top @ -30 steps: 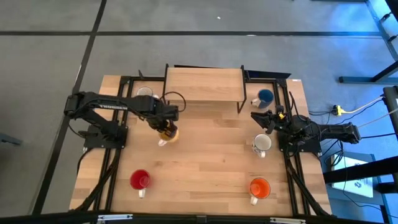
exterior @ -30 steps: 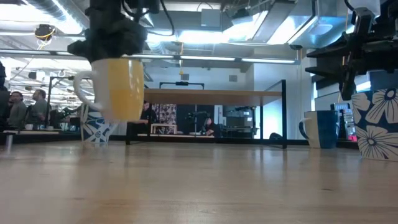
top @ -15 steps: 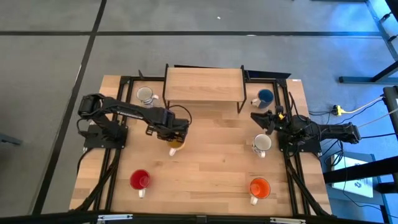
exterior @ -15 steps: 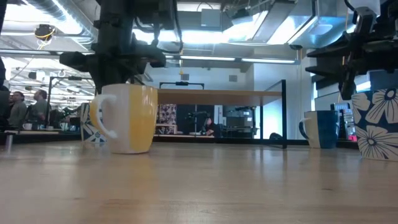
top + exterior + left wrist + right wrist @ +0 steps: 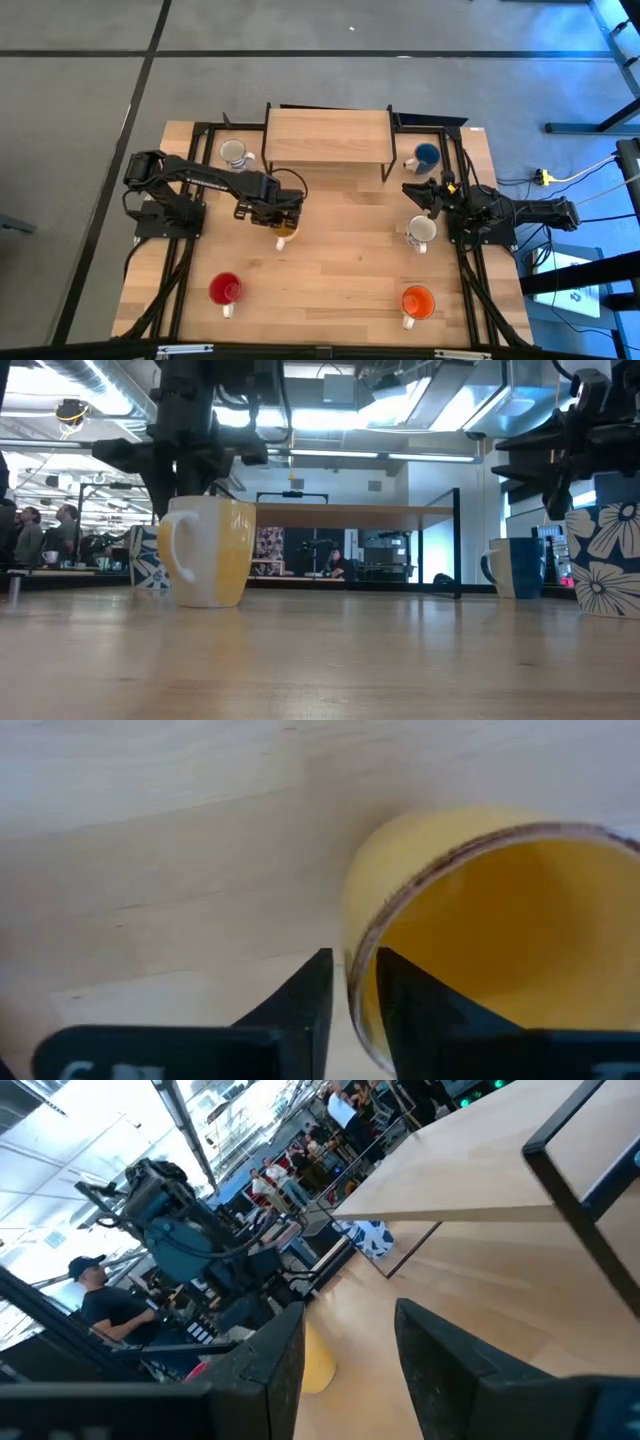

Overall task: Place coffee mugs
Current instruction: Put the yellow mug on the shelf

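Note:
The yellow mug (image 5: 285,230) stands upright on its base left of the table's middle, its handle (image 5: 176,552) toward the near edge. My left gripper (image 5: 352,982) comes down on it from above and is opening around its rim. My right gripper (image 5: 411,190) hangs open near the right edge, between the dark blue mug (image 5: 427,156) and a white mug with blue flowers (image 5: 606,560); it touches neither. A second white mug with blue pattern (image 5: 234,152) stands far left, the red mug (image 5: 226,290) near left, the orange mug (image 5: 417,300) near right. My left gripper straddles the yellow mug's rim (image 5: 358,945) on the side away from the handle, one finger (image 5: 405,995) inside the mug and one (image 5: 305,995) outside. The fingers come from above, pointing down. The mug stands upright with its base on the table (image 5: 320,660).
A low wooden shelf on black legs (image 5: 328,135) stands at the far middle of the table. Bare wood lies across the table's middle (image 5: 350,250) between the yellow mug and the right-hand mugs. People and desks show in the room beyond.
My left gripper has carried the yellow mug toward the right and near edge and lowered it. A second ago the mug hung clear of the table; now it stands on its base, turned so the handle faces nearer. It has kept nearly still over the last half second.

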Controlling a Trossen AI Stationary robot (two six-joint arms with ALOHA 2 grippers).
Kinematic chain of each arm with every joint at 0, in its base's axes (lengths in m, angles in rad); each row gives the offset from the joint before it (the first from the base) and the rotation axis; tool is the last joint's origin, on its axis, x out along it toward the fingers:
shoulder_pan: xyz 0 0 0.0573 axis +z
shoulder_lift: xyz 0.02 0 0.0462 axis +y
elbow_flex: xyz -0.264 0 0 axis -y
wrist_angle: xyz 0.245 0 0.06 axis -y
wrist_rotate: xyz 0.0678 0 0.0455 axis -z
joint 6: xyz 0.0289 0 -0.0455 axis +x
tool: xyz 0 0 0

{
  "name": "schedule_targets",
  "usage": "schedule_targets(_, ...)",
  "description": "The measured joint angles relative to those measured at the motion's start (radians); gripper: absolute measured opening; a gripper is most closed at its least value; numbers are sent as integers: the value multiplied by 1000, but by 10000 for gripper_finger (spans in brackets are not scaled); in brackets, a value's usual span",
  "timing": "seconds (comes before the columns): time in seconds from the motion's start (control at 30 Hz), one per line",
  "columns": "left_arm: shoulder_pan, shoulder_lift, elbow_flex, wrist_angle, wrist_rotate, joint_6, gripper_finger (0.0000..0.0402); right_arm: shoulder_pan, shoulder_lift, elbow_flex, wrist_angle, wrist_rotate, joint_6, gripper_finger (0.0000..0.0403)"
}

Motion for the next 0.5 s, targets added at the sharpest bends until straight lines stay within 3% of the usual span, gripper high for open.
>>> schedule_targets(0.23,-33,-57,121,-125,-79,32,95,0,0,0,-6,-63,0,144)
schedule_targets(0.5,-186,-124,293,-121,-437,94,96,0,0,0,-10,-99,5,144)
